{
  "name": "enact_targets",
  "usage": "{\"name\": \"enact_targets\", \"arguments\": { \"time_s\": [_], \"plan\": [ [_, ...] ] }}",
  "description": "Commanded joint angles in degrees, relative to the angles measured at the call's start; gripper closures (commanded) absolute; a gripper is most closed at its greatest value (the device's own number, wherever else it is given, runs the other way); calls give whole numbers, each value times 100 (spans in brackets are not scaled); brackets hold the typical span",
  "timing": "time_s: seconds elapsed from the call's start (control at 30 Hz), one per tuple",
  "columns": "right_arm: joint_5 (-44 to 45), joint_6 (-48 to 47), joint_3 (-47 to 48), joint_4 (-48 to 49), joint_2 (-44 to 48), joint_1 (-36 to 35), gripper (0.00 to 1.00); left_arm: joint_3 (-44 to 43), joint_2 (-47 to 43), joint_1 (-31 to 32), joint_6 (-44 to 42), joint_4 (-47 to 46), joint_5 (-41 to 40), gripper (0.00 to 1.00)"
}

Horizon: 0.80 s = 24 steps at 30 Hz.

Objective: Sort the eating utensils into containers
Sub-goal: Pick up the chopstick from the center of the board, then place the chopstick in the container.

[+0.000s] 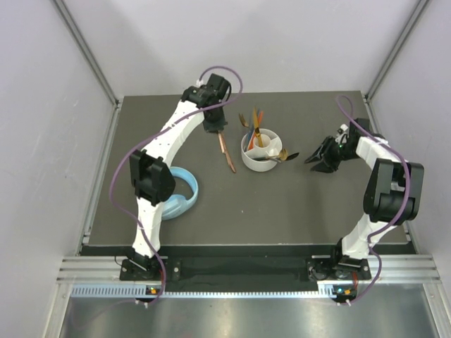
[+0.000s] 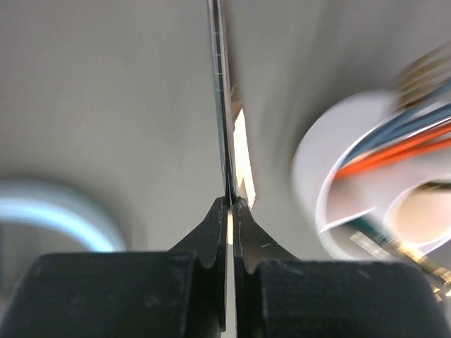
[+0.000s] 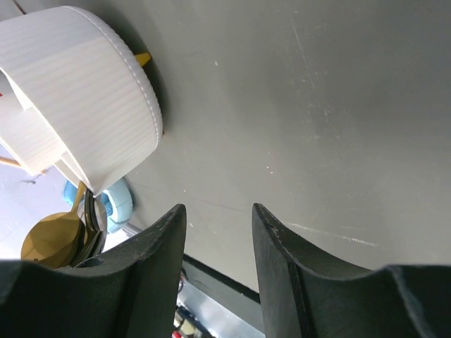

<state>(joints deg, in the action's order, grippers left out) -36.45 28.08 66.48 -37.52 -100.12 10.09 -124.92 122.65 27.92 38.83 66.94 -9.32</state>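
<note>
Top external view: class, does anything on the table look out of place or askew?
The light blue headphones at left are no utensil. A gold spoon sticks out sideways over the right rim of the white holder.

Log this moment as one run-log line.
left pincer: shut on silver-grey utensil | right pincer: open, empty | white holder: utensils inside

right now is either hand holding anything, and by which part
The left hand pinches a slim silver-grey utensil by one end, the rest sticking out past the fingertips. The right hand is open and empty.
</note>
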Motion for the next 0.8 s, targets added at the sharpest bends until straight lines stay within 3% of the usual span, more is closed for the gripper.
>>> {"name": "enact_targets", "arguments": {
  "time_s": [0.0,0.17,0.33,0.77],
  "plan": [
    [67,-30,190,-63,396,-103,57,-621,207,3,-1287,-1242,-422,100],
    [129,14,304,-194,405,-200,57,-357,285,-41,-1783,-2272,-123,100],
    [251,-4,541,-317,309,-253,57,-1025,541,-15,-1730,-2361,431,100],
    [296,-13,594,-291,177,-262,57,-586,163,503,-1703,-2563,906,100]
  ]
}}
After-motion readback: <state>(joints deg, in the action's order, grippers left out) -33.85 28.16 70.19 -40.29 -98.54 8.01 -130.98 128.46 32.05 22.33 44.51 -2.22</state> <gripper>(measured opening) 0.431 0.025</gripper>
